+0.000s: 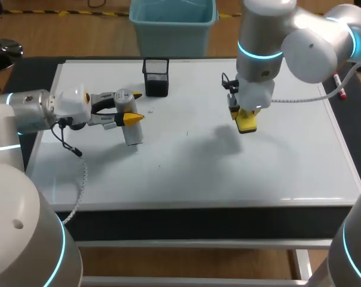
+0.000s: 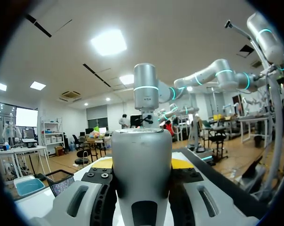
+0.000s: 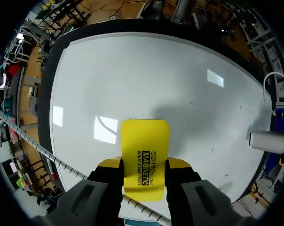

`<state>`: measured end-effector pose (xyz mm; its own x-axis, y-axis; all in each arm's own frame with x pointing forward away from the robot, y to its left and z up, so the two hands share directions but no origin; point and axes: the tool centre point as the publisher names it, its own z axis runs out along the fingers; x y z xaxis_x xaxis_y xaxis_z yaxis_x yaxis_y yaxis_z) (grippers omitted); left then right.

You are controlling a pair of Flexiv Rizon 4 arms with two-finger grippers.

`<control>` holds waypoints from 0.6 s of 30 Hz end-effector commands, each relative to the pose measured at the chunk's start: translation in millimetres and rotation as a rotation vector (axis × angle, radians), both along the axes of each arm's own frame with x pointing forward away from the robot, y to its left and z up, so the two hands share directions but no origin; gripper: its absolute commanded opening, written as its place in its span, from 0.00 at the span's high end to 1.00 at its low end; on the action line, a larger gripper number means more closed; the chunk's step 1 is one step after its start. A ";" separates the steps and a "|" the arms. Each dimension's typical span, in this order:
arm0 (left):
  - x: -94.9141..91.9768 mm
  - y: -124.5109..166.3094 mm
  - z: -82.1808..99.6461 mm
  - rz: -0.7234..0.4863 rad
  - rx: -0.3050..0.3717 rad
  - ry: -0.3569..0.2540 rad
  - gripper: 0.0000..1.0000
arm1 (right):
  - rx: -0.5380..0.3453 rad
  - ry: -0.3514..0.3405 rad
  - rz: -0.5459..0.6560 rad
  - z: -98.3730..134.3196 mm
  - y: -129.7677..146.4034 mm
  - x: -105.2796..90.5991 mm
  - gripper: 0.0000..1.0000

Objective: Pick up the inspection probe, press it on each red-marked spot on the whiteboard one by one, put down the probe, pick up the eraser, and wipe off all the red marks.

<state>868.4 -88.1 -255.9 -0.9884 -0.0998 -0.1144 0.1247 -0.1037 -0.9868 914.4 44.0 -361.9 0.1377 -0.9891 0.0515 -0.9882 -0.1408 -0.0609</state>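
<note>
Whiteboard point(image 3: 132, 70): right wrist view shows eraser point(image 3: 145, 150) gripped; left wrist, probe point(image 2: 142, 174) gripped.

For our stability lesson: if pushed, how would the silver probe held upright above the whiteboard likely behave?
Probably tippy if stood on the whiteboard: the probe is tall and narrow. Its round body would likely roll once it is down. It looks like rigid, smooth metal, so it may be slippery in the jaws.

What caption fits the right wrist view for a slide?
Right gripper shut on the yellow eraser above the whiteboard.
</note>
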 end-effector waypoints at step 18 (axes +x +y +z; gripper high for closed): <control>-0.7 -0.3 1.2 0.003 0.000 -0.001 1.00 | 0.004 -0.009 -0.007 4.2 2.1 16.2 1.00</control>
<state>868.4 -88.1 -255.9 -0.9884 -0.0999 -0.1144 0.1247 -0.1036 -0.9868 917.1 38.2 -350.3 0.1317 -0.9905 0.0396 -0.9877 -0.1345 -0.0799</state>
